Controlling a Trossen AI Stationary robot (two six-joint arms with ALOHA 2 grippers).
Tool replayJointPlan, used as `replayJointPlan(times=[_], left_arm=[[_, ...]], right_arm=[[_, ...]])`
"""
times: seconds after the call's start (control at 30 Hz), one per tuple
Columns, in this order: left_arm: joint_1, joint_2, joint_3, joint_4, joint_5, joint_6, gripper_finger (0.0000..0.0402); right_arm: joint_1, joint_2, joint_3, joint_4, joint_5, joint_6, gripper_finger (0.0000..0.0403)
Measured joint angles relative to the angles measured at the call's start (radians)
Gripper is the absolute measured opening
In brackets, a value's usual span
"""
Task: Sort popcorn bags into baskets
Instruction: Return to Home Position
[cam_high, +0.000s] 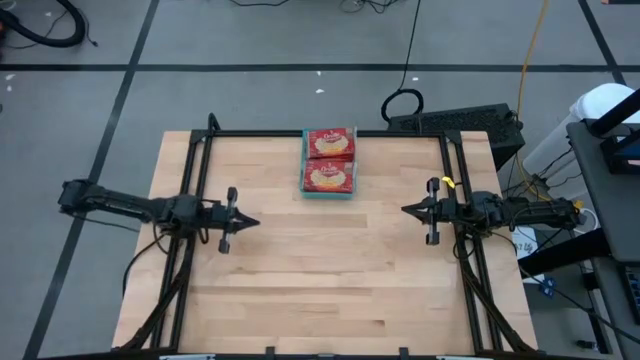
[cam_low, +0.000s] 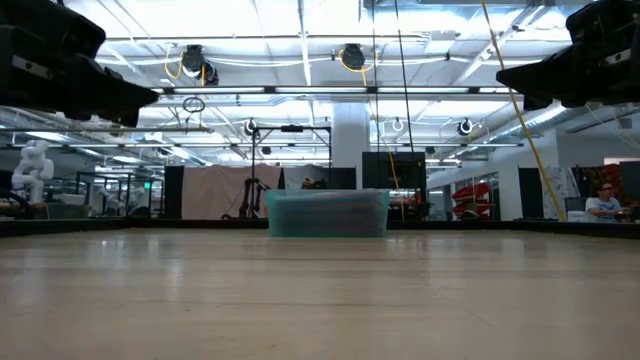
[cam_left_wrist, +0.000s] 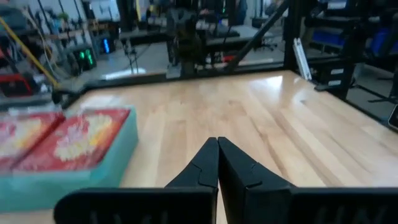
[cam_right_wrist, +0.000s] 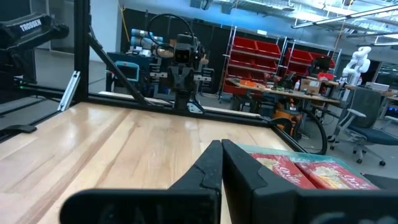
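1. Popcorn bags (cam_high: 329, 160) are lying in the teal basket (cam_high: 329, 197) at the worktop's (cam_high: 320, 280) far edge; in the low view its wall is hiding them.
2. Left pincer (cam_high: 252, 222) and right pincer (cam_high: 408, 210) are hovering closed, empty.

Open workshop hall around a pale wooden table (cam_high: 330, 280).
The grey floor (cam_high: 250, 35) is crossed by dark tape lines (cam_high: 250, 68), with black cables (cam_high: 45, 25) and a yellow cable (cam_high: 530, 50) lying on it. Beyond the table, bright ceiling lights (cam_low: 300, 40) run under exposed beams and a white pillar (cam_low: 350, 150) stands mid-room. A person (cam_low: 603, 203) sits far off at a desk. Shelves of red bins (cam_right_wrist: 258, 53) and an office chair (cam_right_wrist: 373, 134) fill one side.
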Motion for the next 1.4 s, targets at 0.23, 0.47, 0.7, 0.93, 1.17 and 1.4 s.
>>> replayJointPlan(times=[0.23, 0.47, 0.7, 0.93, 1.17, 1.4], left_arm=[[0.019, -0.126, 0.000, -0.095, 0.004, 0.042, 0.0003], [0.072, -0.266, 0.000, -0.163, 0.063, 0.048, 0.0003], [0.110, -0.390, 0.000, -0.270, 0.106, 0.022, 0.0003], [0.110, -0.399, 0.000, -0.285, 0.102, 0.023, 0.0003], [0.110, -0.395, 0.000, -0.286, 0.101, -0.063, 0.0003], [0.110, -0.395, 0.000, -0.286, 0.100, -0.064, 0.0020]], right_arm=[[0.000, 0.000, 0.000, 0.002, 0.000, 0.000, 0.0000], [0.000, 0.000, 0.000, 0.002, -0.001, 0.000, 0.0000], [0.000, 0.000, 0.000, 0.002, -0.001, 0.000, 0.0000], [0.000, 0.000, 0.000, 0.003, -0.001, 0.000, 0.0000], [0.000, 0.000, 0.000, 0.003, -0.001, 0.000, 0.0000], [0.000, 0.000, 0.000, 0.003, -0.001, 0.000, 0.0000]])
